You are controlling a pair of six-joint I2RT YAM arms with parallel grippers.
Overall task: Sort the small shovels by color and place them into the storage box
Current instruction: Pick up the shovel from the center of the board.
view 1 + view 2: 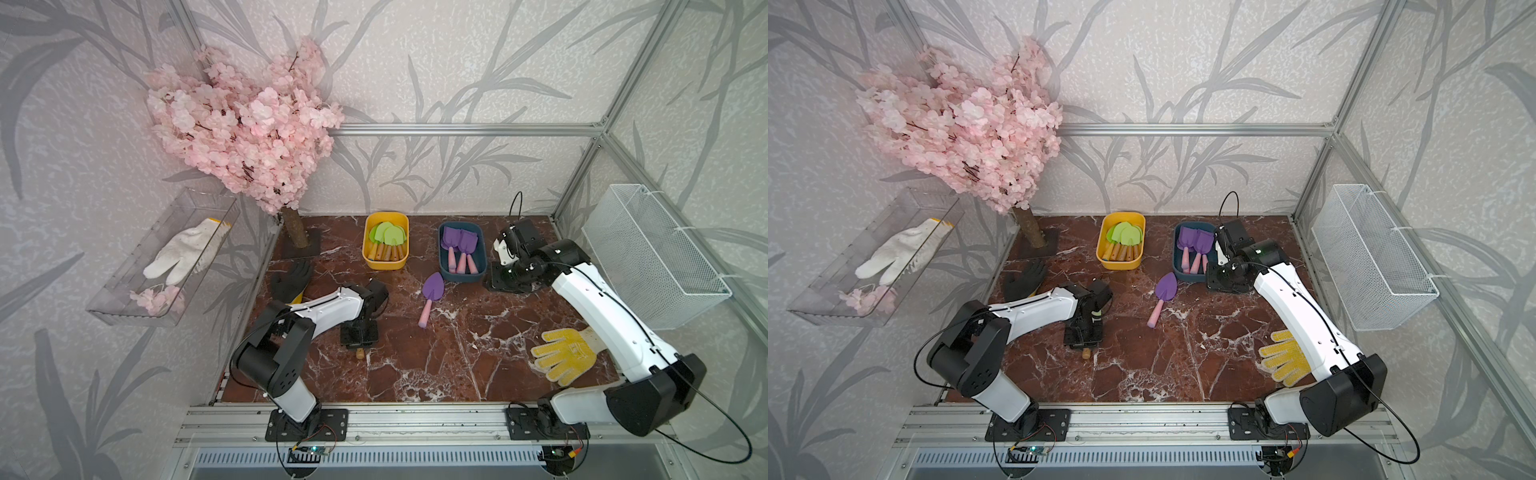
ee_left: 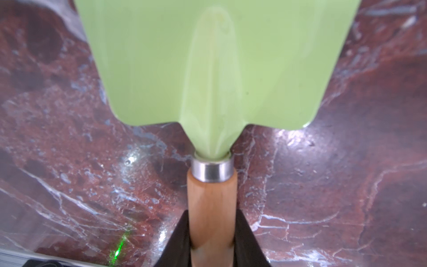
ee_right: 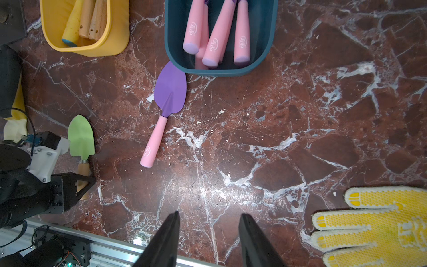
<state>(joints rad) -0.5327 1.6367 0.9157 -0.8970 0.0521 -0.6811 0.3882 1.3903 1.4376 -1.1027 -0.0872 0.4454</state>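
My left gripper (image 2: pixel 212 213) is shut on the tan wooden handle of a light-green shovel (image 2: pixel 215 69), low over the marble table. In the right wrist view the same shovel (image 3: pixel 81 136) lies flat with its blade pointing away from the left gripper (image 3: pixel 86 182). In a top view only its handle end (image 1: pixel 359 353) shows under the left gripper (image 1: pixel 359 336). A purple shovel with a pink handle (image 1: pixel 431 293) lies loose beside the blue box (image 1: pixel 461 279). That box holds purple shovels (image 1: pixel 459 243). The yellow box (image 1: pixel 365 249) holds green shovels (image 1: pixel 388 235). My right gripper (image 3: pixel 209 215) hangs open and empty.
A yellow dotted glove (image 1: pixel 565 353) lies at the front right, partly under the right arm. A black glove (image 1: pixel 291 278) lies at the left edge. A pink blossom tree (image 1: pixel 249 124) stands at the back left. A white mesh basket (image 1: pixel 652 257) hangs on the right wall.
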